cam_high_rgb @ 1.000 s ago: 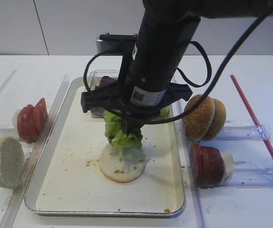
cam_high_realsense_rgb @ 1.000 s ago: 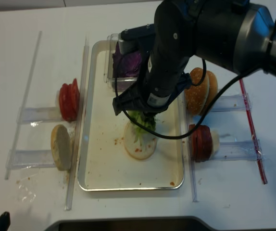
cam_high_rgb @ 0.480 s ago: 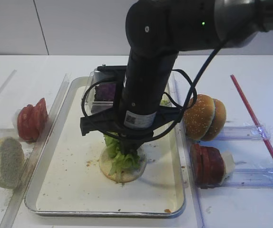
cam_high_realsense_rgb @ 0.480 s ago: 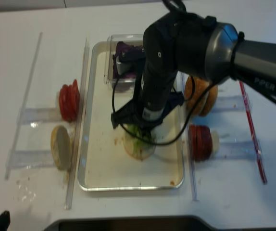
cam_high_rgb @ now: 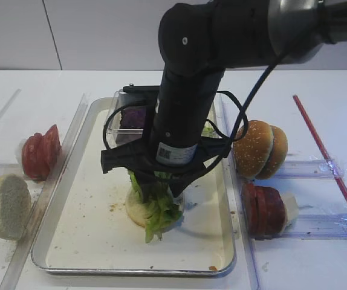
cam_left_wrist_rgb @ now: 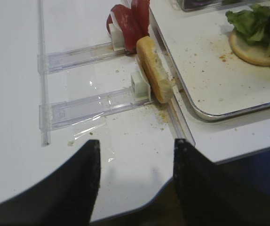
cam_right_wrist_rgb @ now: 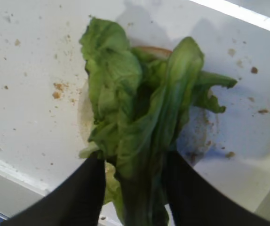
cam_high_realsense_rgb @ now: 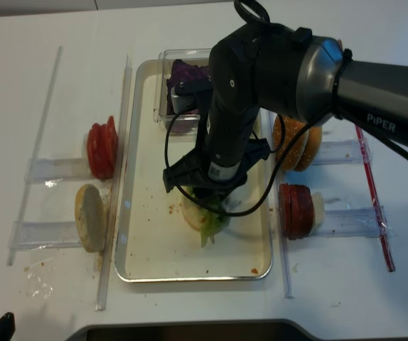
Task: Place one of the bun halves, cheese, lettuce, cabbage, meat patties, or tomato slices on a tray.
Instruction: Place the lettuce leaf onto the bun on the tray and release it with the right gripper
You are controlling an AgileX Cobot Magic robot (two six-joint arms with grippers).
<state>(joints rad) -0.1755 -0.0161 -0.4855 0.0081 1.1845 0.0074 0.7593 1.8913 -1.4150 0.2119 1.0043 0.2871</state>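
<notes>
My right gripper [cam_right_wrist_rgb: 132,186] hangs straight down over the middle of the tray [cam_high_rgb: 71,238], low on purpose, so the lettuce [cam_high_rgb: 153,205] lands on the bun half [cam_high_rgb: 136,211] lying flat on the tray floor instead of dropping loose. In the wrist view the jaws stand apart, one on each side of the leaf stems; the leaves run between them, but whether the jaws pinch them or have let go I cannot tell. The lettuce itself drapes over the bun half and spills past its near edge onto the tray floor, so most of its weight looks carried by the bun, my guess. The left gripper [cam_left_wrist_rgb: 135,181] is parked off over the table [cam_left_wrist_rgb: 17,117] at the near left, jaws spread with nothing between them, well clear of the work. Spare parts stay racked outside the tray for easy picking: tomato slices [cam_high_rgb: 39,151] and another bun half [cam_high_rgb: 7,205] left, meat patties [cam_high_rgb: 263,208] right, cabbage [cam_high_rgb: 134,116] in the clear box [cam_high_rgb: 114,115] at the far end.
</notes>
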